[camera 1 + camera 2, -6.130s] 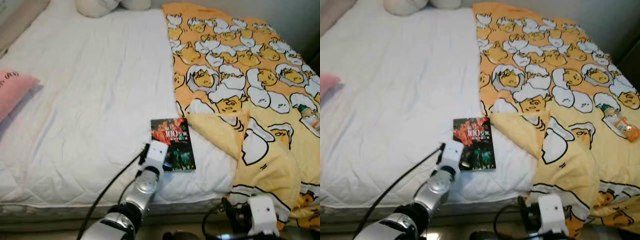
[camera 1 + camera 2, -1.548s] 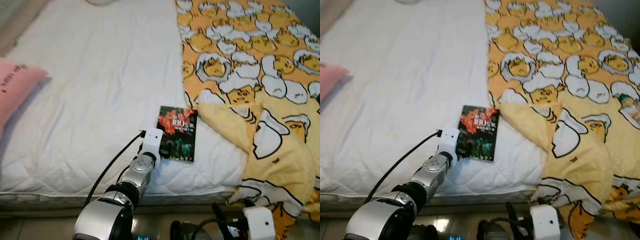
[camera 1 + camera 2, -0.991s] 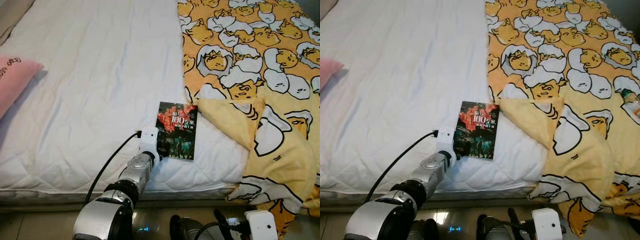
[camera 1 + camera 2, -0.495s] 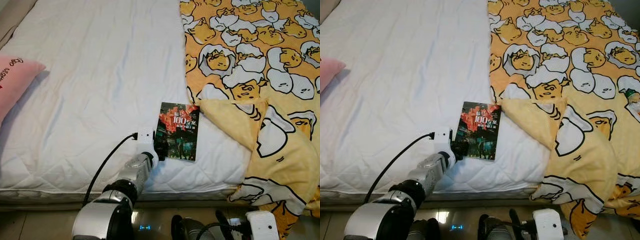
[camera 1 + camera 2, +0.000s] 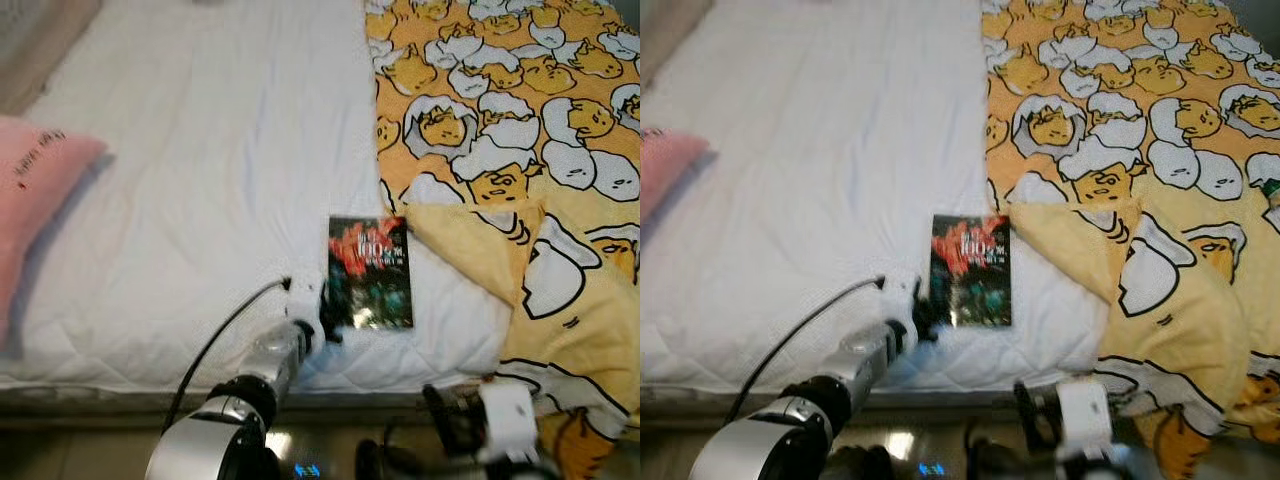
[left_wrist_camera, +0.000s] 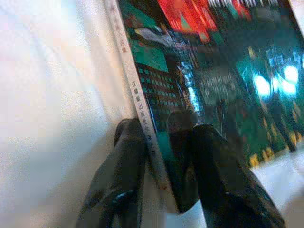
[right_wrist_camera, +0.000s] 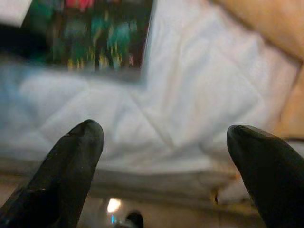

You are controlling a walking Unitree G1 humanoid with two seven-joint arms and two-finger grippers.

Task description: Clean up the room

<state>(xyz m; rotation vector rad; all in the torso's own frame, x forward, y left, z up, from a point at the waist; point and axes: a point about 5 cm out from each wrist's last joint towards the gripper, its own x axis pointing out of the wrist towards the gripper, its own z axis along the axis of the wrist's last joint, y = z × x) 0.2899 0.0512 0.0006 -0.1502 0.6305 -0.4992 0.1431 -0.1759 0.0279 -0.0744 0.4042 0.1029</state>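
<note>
White bedding (image 5: 200,180) spreads before you, with the book (image 5: 370,272) near its front edge beside the yellow blanket (image 5: 520,150). Your left gripper (image 6: 164,142) pinches the book's near corner; your right gripper (image 7: 166,156) hangs spread wide in front of the mattress edge.

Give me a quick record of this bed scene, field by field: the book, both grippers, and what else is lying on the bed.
book: dark cover, flat on white mattress near its front edge
left gripper: fingers straddling the book's spine corner
right gripper: open, low before the mattress edge, holding nothing
blanket: yellow cartoon print, covering the robot's right side of the bed, corner folded beside the book
pillow: pink, at the robot's left
</note>
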